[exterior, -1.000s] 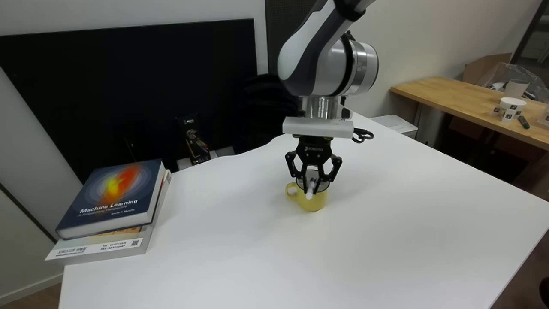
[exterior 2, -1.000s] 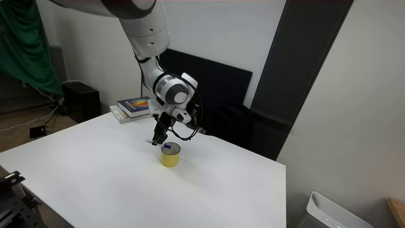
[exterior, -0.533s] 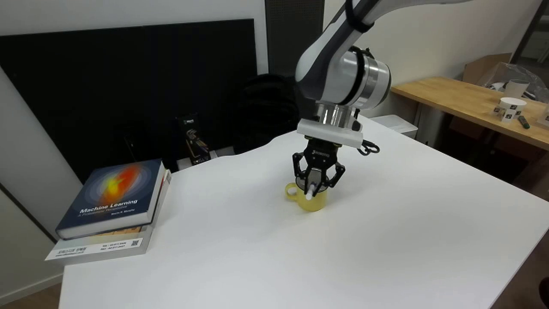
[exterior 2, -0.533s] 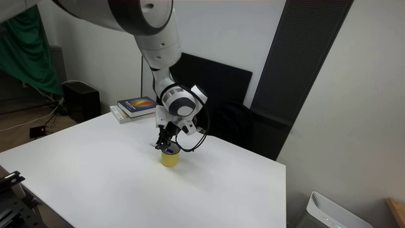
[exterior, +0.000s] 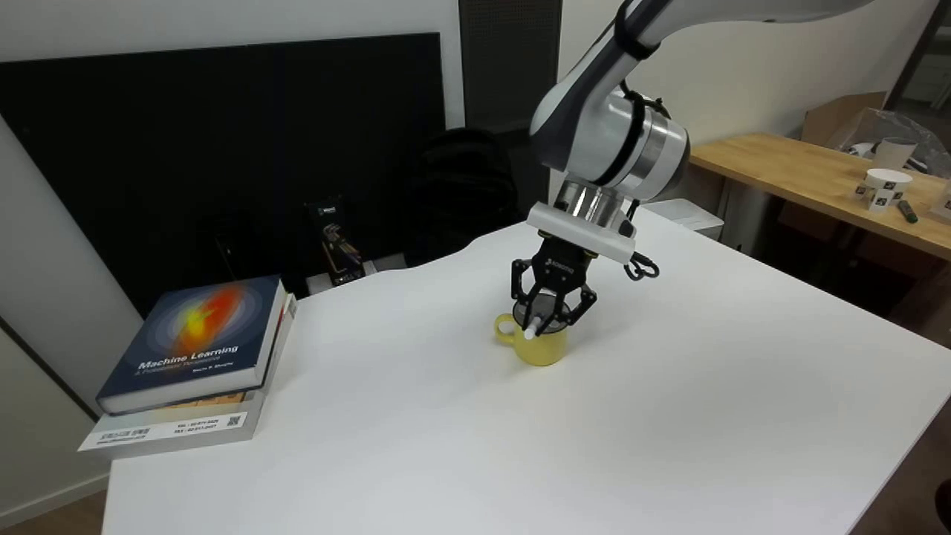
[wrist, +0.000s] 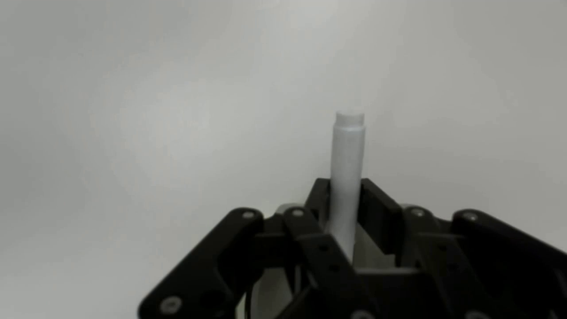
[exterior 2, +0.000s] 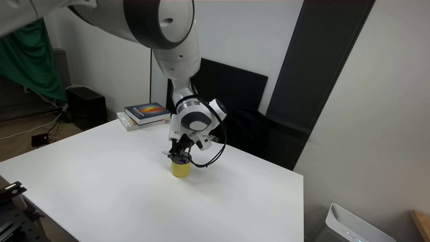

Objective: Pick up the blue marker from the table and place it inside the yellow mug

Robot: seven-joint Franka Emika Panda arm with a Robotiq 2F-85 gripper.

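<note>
Marker [wrist: 347, 164] sits pinched in my claw [wrist: 346, 195], which is narrowed onto its white barrel; it slants over the mug [exterior: 541, 351], its blue end [exterior 2: 182, 160] at the mouth in an exterior view (how deep I cannot tell), its white end jutting past the rim. To finish well, I judge I should tip it steeper until the white end falls inside the rim, lower it without shoving the mug along the table [exterior: 416, 423], and only then let go. For writing, my claw's black body is lettered ROBOTIQ; the blue book [exterior: 195, 342] says "Machine Learning", smaller lines blurred; the pale book [exterior: 178, 431] beneath shows TEL and FAX, digits unclear.
</note>
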